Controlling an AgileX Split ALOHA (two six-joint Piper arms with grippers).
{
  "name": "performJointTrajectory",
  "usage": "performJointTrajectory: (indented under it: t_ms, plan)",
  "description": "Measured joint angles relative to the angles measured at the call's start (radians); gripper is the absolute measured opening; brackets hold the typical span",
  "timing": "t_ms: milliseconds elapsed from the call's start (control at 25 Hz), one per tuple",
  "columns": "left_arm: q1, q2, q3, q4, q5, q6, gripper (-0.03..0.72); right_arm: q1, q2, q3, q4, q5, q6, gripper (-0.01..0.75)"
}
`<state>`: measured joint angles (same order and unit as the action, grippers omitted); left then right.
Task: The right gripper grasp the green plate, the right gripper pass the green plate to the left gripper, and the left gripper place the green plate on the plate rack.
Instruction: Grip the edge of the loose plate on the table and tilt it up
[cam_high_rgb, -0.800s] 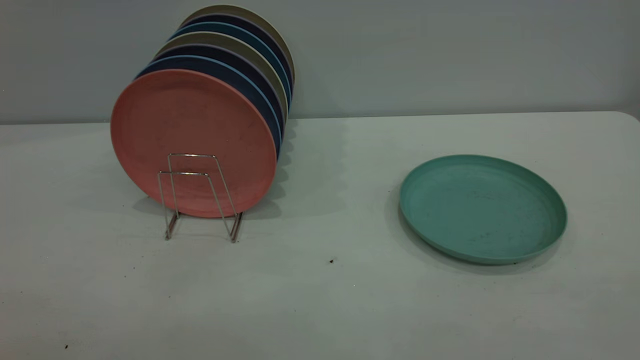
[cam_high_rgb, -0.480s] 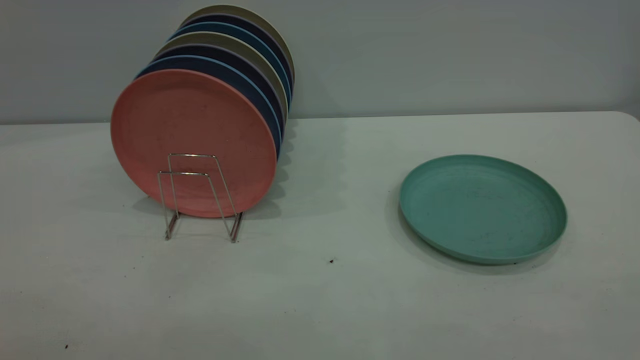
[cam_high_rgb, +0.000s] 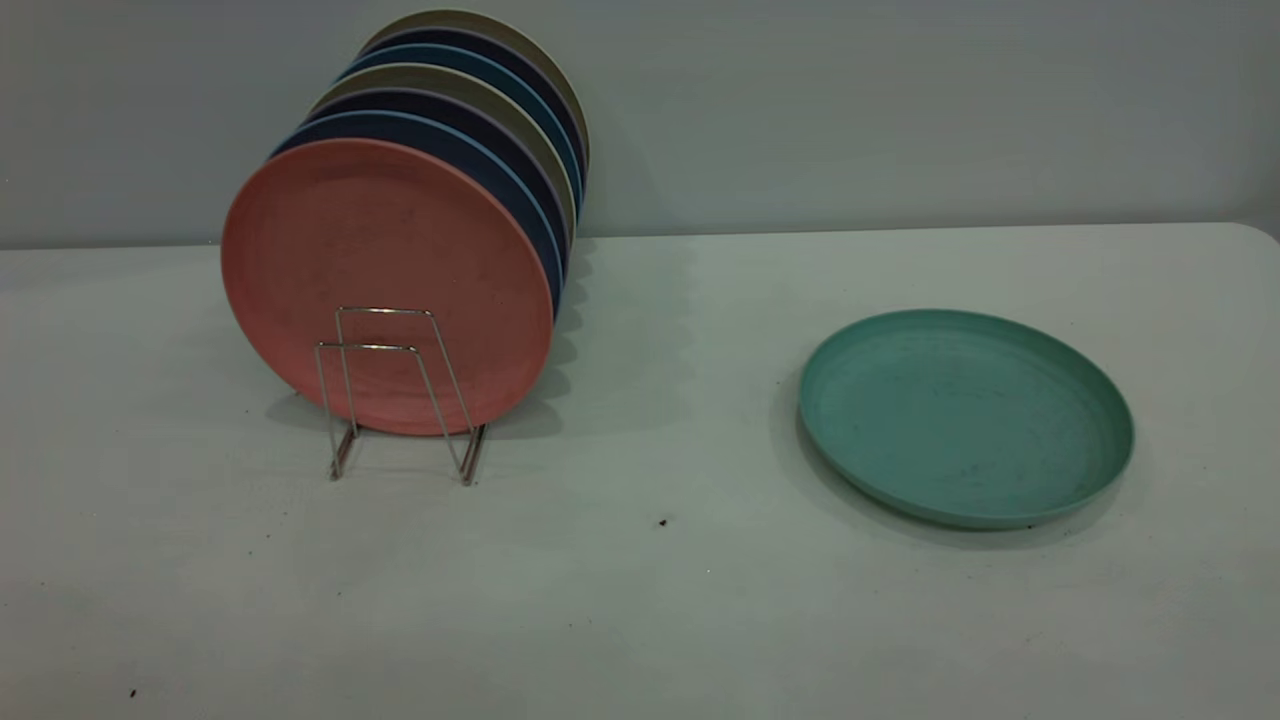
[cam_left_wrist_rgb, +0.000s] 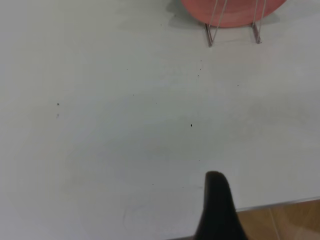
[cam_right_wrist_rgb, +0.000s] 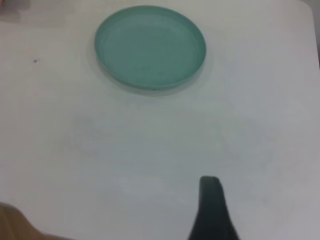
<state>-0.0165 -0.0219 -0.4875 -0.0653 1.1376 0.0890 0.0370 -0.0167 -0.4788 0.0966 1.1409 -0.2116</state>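
Rack: the thin silver wire plate rack (cam_high_rgb: 400, 395) stands at the left and holds upright plates, a matte salmon-pink plate (cam_high_rgb: 385, 285) nearest.
Green plate: the round teal-green matte plate (cam_high_rgb: 965, 415) with a shallow raised rim lies flat on the white table (cam_high_rgb: 640, 600) at the right, well apart from the rack.
Left gripper (cam_left_wrist_rgb: 216, 210): only one black finger shows; its opening cannot be told.
Right gripper (cam_right_wrist_rgb: 211, 210): one dark finger shows, near side of the plate; its opening cannot be told.

green plate (cam_high_rgb: 965, 417) flat on table, rack (cam_high_rgb: 400, 390) — apart
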Motion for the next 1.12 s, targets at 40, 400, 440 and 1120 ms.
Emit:
performJointTrajectory:
  t_ms: [40, 400, 440, 1120]
  plan:
    - [0.000, 0.000, 0.000, 0.000, 0.000, 0.000, 0.540, 0.000, 0.000, 0.000, 0.000, 0.000, 0.000, 0.554]
    - [0.000, 0.000, 0.000, 0.000, 0.000, 0.000, 0.540, 0.000, 0.000, 0.000, 0.000, 0.000, 0.000, 0.554]
    - [0.000, 0.000, 0.000, 0.000, 0.000, -0.001, 0.540, 0.000, 0.000, 0.000, 0.000, 0.000, 0.000, 0.554]
    - [0.000, 0.131, -0.016, -0.078, -0.170, -0.058, 0.540, 0.000, 0.081, -0.013, -0.045, -0.243, -0.007, 0.525]
